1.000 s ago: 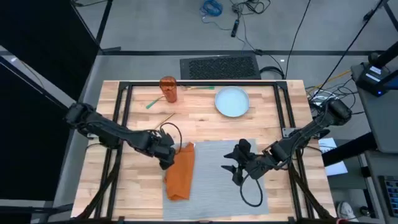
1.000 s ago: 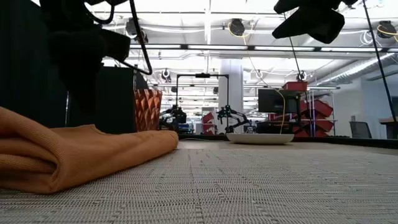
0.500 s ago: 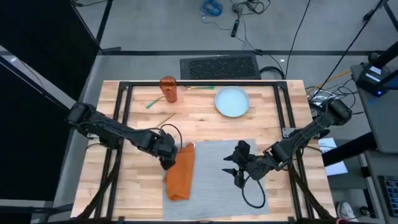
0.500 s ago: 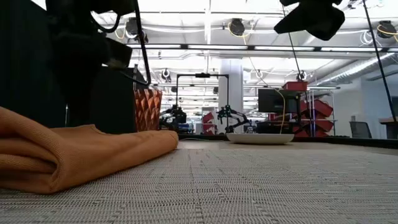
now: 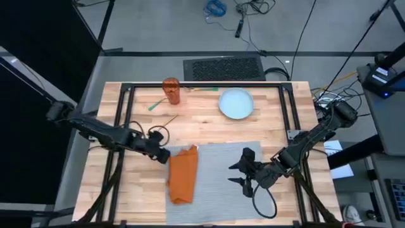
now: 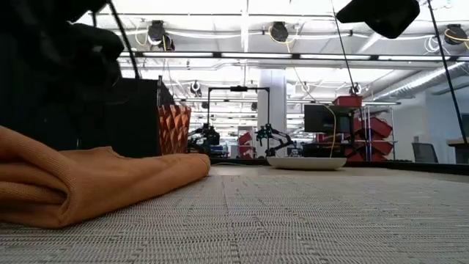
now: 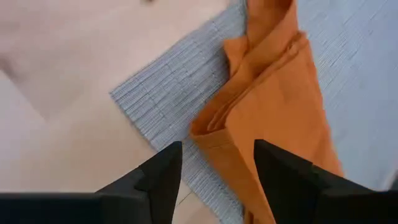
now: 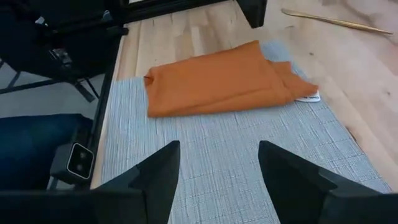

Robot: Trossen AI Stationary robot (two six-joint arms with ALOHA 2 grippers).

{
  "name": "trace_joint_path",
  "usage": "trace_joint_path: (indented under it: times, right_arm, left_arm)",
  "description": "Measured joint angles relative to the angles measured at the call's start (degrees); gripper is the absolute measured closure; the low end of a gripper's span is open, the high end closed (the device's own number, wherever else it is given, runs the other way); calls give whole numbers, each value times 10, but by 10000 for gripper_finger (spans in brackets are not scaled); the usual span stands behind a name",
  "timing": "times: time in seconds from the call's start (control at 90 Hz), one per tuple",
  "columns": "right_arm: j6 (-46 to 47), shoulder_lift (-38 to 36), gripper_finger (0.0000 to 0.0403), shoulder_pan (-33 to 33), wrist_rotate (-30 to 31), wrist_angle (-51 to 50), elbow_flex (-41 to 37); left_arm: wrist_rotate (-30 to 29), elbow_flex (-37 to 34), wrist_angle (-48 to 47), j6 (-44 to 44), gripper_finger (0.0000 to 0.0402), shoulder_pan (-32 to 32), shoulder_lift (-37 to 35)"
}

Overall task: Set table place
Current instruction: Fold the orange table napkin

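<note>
The grey woven placemat [image 5: 218, 183] lies flat on the near middle of the wooden table [image 5: 209, 130]. A folded orange napkin [image 5: 182, 174] rests along the placemat's left strip and shows in the left wrist view [image 7: 280, 106] and the right wrist view [image 8: 217, 84]. My left gripper [image 5: 162, 154] hovers open just left of the napkin's far end, touching nothing [image 7: 217, 146]. My right gripper [image 5: 239, 173] hangs open above the placemat's right half [image 8: 219, 146]. The pale round plate [image 5: 236, 104] sits on the bare wood at the far middle.
An orange faceted cup [image 5: 171, 90] stands at the far left, with a green stick [image 5: 157, 105] and a thin wooden stick [image 5: 166, 121] lying near it. A black metal frame [image 5: 124, 107] runs over the tabletop. Bare wood lies between plate and placemat.
My left gripper has drawn back from the napkin's far end toward the table's left edge and risen; the napkin has stayed where it was. My right gripper has shifted a little toward the near edge and upward.
</note>
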Motion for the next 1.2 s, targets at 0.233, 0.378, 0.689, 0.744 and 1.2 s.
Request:
trace_joint_path:
  times: [0.233, 0.378, 0.689, 0.744, 1.2]
  right_arm:
    - [-13, 0, 200, -5, 4, 4, 0]
    - [-16, 0, 200, -8, 12, 6, 0]
    - [-20, 0, 200, -8, 13, 8, 0]
    - [-20, 0, 200, -8, 13, 8, 0]
    - [-26, 0, 200, -8, 14, 8, 0]
  left_arm:
    - [7, -8, 54, -22, 217, -10, 18]
    - [41, -9, 65, -31, 217, -10, 57]
    - [70, -8, 118, -31, 217, -10, 99]
    - [75, -8, 118, -31, 217, -10, 103]
    - [92, -8, 168, -15, 217, 14, 155]
